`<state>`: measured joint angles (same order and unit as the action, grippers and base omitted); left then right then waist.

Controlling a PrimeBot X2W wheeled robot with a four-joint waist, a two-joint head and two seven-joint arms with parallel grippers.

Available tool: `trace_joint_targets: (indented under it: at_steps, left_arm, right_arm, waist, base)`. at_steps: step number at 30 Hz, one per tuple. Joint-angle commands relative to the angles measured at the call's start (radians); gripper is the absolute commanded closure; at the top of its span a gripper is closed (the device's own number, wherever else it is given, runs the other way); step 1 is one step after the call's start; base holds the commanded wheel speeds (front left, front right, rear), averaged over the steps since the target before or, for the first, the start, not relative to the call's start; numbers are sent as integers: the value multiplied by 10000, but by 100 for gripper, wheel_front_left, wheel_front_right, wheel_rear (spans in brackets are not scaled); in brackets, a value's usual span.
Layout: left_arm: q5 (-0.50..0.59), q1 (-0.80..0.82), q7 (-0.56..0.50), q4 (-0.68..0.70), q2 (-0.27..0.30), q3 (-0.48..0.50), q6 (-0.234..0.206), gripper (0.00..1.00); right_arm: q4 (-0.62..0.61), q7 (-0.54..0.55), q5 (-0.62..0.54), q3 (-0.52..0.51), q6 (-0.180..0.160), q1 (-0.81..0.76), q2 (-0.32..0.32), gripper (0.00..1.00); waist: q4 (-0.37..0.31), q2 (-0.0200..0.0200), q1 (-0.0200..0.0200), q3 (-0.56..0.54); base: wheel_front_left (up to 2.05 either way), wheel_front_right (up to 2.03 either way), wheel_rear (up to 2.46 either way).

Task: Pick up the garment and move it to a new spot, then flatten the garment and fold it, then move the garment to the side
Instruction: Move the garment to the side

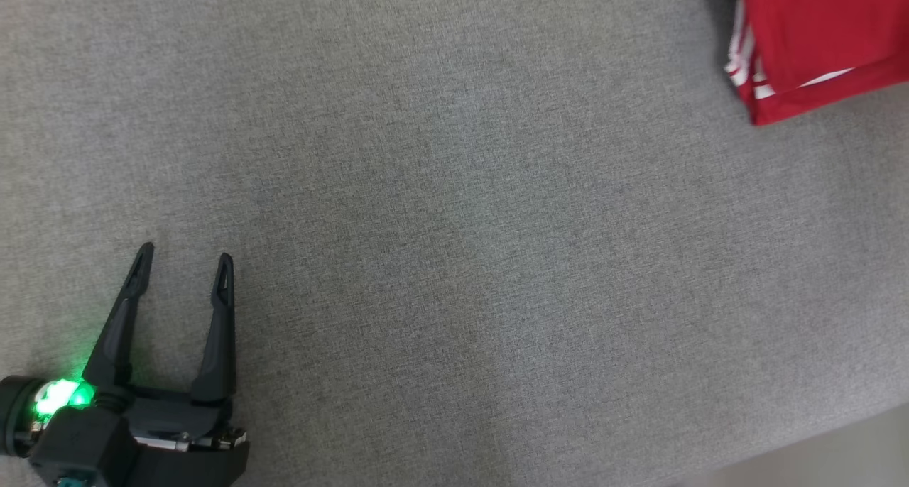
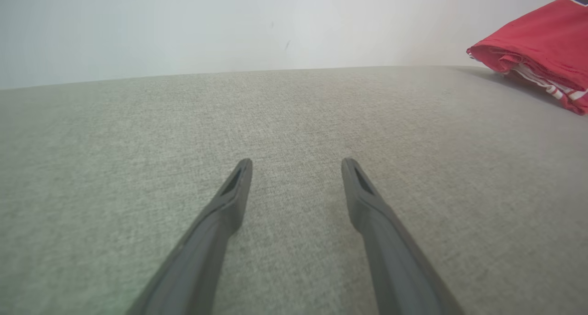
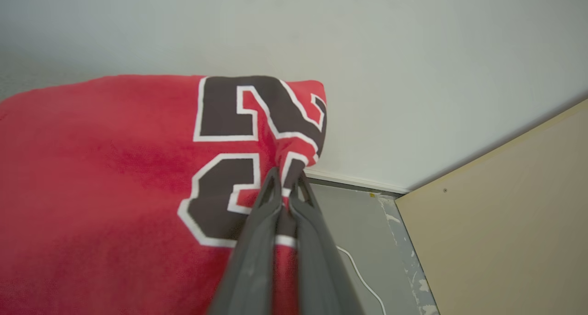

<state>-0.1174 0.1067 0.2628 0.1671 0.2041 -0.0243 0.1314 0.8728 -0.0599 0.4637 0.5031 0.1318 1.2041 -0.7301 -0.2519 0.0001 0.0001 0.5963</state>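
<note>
The left gripper (image 1: 186,255) was at the lower left of the head view, above the grey fabric surface (image 1: 454,224). Its two dark fingers were spread apart with nothing between them, and a green light was lit at its base. In the left wrist view, bare grey fabric lay between and ahead of the separated fingertips.

The red jersey (image 1: 817,33) lay at the far right corner of the head view, well apart from the left gripper. It was folded in layers, with white stripes showing along its near edge.

In the right wrist view, the right gripper (image 3: 288,179) was clamped on a fold of the jersey, next to the black numerals outlined in white. The fingertips were nearly together, with cloth pinched between them. Beyond the jersey were a pale wall (image 3: 413,53), a grey floor (image 3: 349,223) with a white cable (image 3: 358,273) on it, and a beige panel (image 3: 505,223).
</note>
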Motion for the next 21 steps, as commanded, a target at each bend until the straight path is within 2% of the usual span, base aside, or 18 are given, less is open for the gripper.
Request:
trace_joint_targets:
  at_steps: [1,5,6,7,8,14,21]
  left_arm:
    - [30,73,24,16,77,13,-17,0]
    - [-7,95,18,82,93,25,-46,0]
    - [-13,102,16,77,95,19,-49,0]
    - [-19,122,16,75,88,20,-67,0]
    - [-29,150,16,68,73,16,-66,0]
    - [-117,213,16,-75,-13,46,-102,0]
    - [-254,103,22,-430,-275,117,-137,0]
  right_arm:
    - [166,61,-118,104,-29,215,-223,100]
    - [593,153,-123,238,-29,482,-304,100]
    - [713,164,-136,264,-29,508,-285,91]
    - [813,109,-195,248,-29,607,-307,31]
    - [949,70,-202,216,-29,690,-282,0]
    - [1397,-694,-602,-23,-29,1041,-102,0]
    - [1294,-1593,-877,-144,-29,986,434,0]
  waist:
    - [-49,-1,-1,187]
    - [11,-1,-1,257]
    - [29,-1,-1,262]
    - [50,-1,-1,275]
    - [74,-1,-1,281]
    - [245,-1,-1,137]
    - [437,-1,-1,-647]
  base:
    - [0,0,0]
    - [0,0,0]
    - [0,0,0]
    - [0,0,0]
    - [0,0,0]
    - [0,0,0]
    - [0,0,0]
